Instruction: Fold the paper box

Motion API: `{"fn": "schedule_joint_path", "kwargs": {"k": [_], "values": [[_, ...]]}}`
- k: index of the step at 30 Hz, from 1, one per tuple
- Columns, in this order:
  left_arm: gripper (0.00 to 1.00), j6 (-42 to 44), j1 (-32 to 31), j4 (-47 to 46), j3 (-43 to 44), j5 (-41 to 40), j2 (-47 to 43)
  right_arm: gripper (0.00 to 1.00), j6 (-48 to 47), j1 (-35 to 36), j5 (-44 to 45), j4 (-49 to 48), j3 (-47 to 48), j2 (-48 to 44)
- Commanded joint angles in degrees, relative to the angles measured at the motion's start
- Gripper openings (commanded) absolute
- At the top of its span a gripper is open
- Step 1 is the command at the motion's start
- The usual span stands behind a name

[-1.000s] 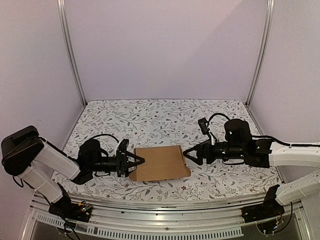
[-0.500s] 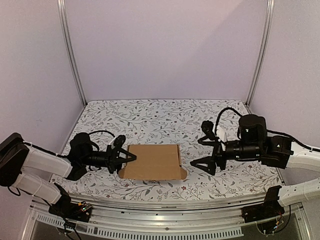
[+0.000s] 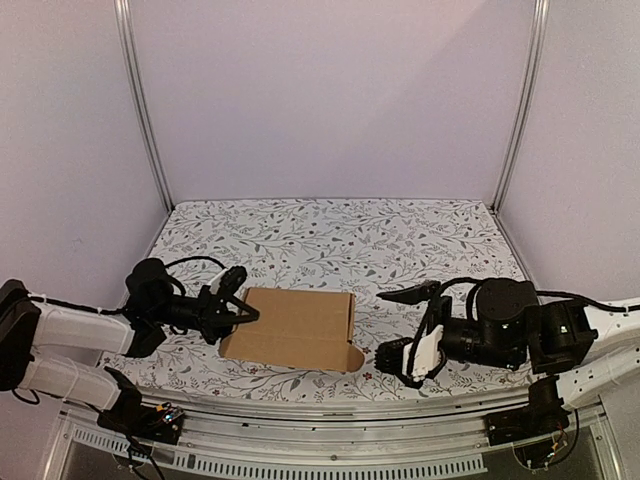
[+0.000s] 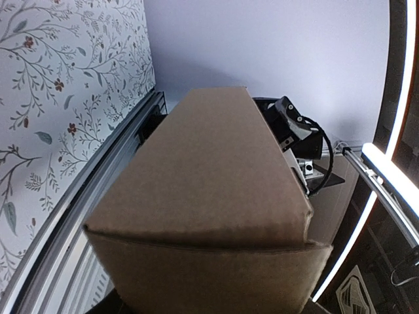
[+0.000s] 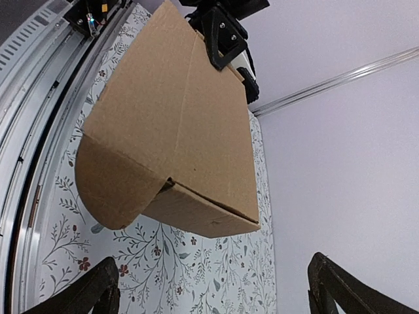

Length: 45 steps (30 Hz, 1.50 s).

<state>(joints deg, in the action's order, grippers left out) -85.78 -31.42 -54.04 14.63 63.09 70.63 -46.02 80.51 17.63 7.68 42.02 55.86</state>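
The paper box (image 3: 290, 328) is a slim brown cardboard box held up above the floral table, slightly left of centre, with a rounded flap sticking out at its right end (image 3: 352, 357). My left gripper (image 3: 240, 303) is shut on the box's left end. In the left wrist view the box (image 4: 209, 196) fills the middle of the frame and hides the fingers. My right gripper (image 3: 388, 326) stands wide open just right of the box, apart from it. In the right wrist view the box (image 5: 177, 131) lies beyond my spread fingertips (image 5: 98, 288), with nothing between them.
A metal rail (image 3: 320, 415) runs along the table's near edge. Upright frame posts (image 3: 145, 110) and pale walls close in the back and sides. The floral cloth (image 3: 330, 240) stretches behind the box.
My left gripper has drawn back to the left, dragging the box with it. My right gripper has opened wide, turned, and pulled away from the box's right end toward the near edge.
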Motion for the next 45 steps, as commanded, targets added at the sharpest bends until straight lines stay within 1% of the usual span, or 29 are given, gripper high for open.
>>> {"fn": "schedule_joint_path", "kwargs": {"k": [1, 3, 5, 7, 11, 13, 17, 19, 21, 26, 29, 34, 41, 45], "values": [[0.00, -0.54, 0.83, 1.96, 1.93, 4.30, -2.73, 0.99, -15.32, 3.15, 12.56, -8.47, -1.45, 1.21], [0.00, -1.50, 0.82, 0.67, 1.98, 5.47, -3.50, 0.99, -18.05, 4.60, 13.50, -12.10, -2.53, 2.07], [0.00, -1.83, 0.83, 0.61, 1.95, 6.22, -4.69, 0.99, -23.61, 6.61, 13.49, -14.94, -3.27, 2.60], [0.00, -1.76, 0.79, 1.15, 2.01, 6.99, -5.92, 0.99, -28.05, 8.65, 14.11, -15.17, -2.49, 3.06], [0.00, -2.40, 0.79, 1.04, 2.13, 7.75, -8.75, 0.99, -32.88, 12.12, 14.88, -15.09, -1.76, 3.73], [0.00, -1.74, 0.75, 1.12, 1.85, 8.15, -10.79, 0.99, -34.90, 13.47, 15.00, -16.73, -2.12, 3.80], [0.00, -1.26, 0.57, 3.18, 1.22, 8.11, -14.29, 0.99, -41.12, 15.17, 16.13, -22.97, -3.51, 5.66], [0.00, -0.58, 0.49, 4.75, 0.71, 8.02, -15.72, 0.99, -46.42, 15.54, 16.71, -26.65, -4.09, 7.49], [0.00, 0.02, 0.40, 6.56, 0.37, 7.99, -16.64, 0.99, -49.20, 15.55, 16.94, -28.02, -3.57, 8.93], [0.00, -0.34, -0.29, 7.58, 0.04, 7.92, -17.99, 0.99, -51.92, 15.55, 15.66, -28.36, -1.57, 10.55], [0.00, 1.07, -0.46, 10.12, 0.30, 8.01, -18.78, 0.99, -53.49, 15.56, 15.68, -29.04, -0.59, 12.21], [0.00, 2.14, -1.19, 11.32, 0.13, 8.10, -19.02, 0.99, -56.57, 15.47, 16.41, -30.97, -0.06, 15.48], [0.00, 3.53, -2.61, 13.19, 0.39, 8.04, -20.36, 0.99, -57.01, 15.32, 15.70, -32.90, 1.60, 17.83], [0.00, 4.87, -3.20, 15.28, 0.70, 8.00, -21.21, 0.95, -56.73, 15.20, 15.51, -33.41, 2.46, 18.77]]}}
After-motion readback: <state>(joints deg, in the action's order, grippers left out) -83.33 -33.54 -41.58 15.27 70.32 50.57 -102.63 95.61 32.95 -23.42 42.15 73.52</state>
